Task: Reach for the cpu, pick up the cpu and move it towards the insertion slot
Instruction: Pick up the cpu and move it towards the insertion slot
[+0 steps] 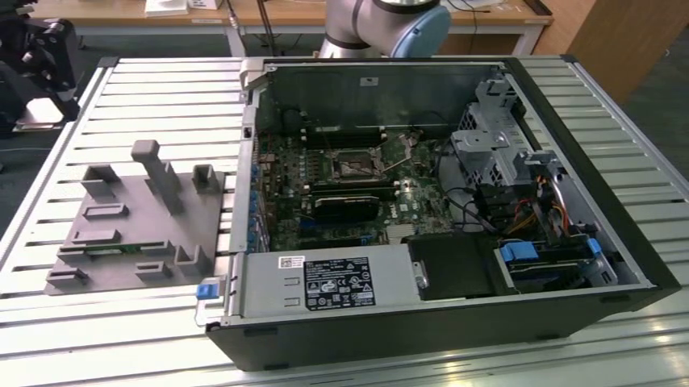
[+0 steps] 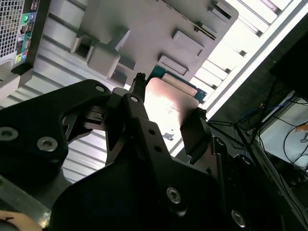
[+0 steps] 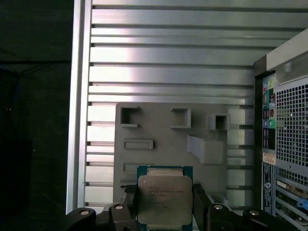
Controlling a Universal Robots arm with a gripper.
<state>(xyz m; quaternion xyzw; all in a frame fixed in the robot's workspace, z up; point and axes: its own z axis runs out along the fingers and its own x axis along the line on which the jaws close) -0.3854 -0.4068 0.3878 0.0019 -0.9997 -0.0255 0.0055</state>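
Black metal gripper [image 3: 164, 193], fingers [image 3: 198, 204] pinching the cpu [image 3: 165, 202] by two opposite edges: flat square chip, matte silver lid w/ green rim, held above grey moulded plastic tray [image 3: 163, 139] on ribbed aluminium table [image 3: 168, 72].

Fingers [image 3: 198, 202] grip cpu [image 3: 163, 201] (grey tray [image 3: 159, 120] behind).

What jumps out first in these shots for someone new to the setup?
The cpu, silvery top up, sits clamped between the dark fingers of the claw in the foreground of the first wrist view, with the grey tray behind it. In the exterior view, an open computer case lies on the slatted table, the insertion slot bare on its green board, and the tray sits at that view's left.
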